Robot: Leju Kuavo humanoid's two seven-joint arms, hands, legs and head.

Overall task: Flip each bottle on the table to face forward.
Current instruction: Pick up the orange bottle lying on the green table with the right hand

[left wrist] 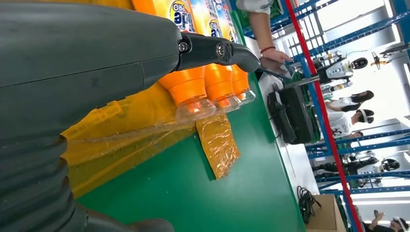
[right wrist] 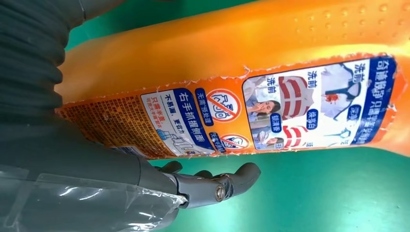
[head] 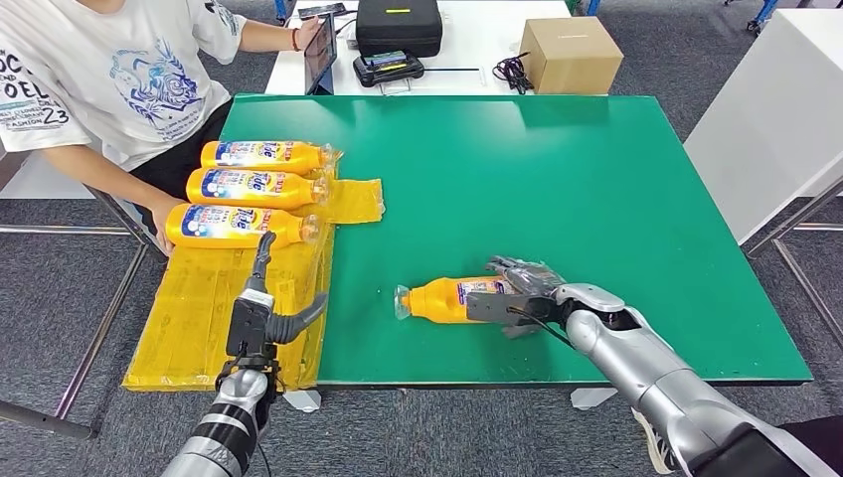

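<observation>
An orange detergent bottle (head: 442, 298) lies on its side on the green table (head: 557, 179), cap to the left, its back label (right wrist: 241, 116) facing up. My right hand (head: 519, 293) lies around its base end, fingers along its far side. The thumb (right wrist: 217, 186) stands a little off the bottle's side, with green table showing between. Three more orange bottles (head: 263, 156) (head: 253, 186) (head: 234, 224) lie in a row on a yellow mat (head: 199, 318), front labels up, caps (left wrist: 196, 108) to the right. My left hand (head: 263, 318) hovers over the mat just in front of them, fingers apart and holding nothing.
A person in a white T-shirt (head: 109, 79) sits at the table's left, one hand (head: 159, 234) by the nearest bottle. Behind the table stand a cardboard box (head: 570, 55), a black case (head: 398, 25) and a tablet (head: 318, 55). A white table (head: 775, 119) is at right.
</observation>
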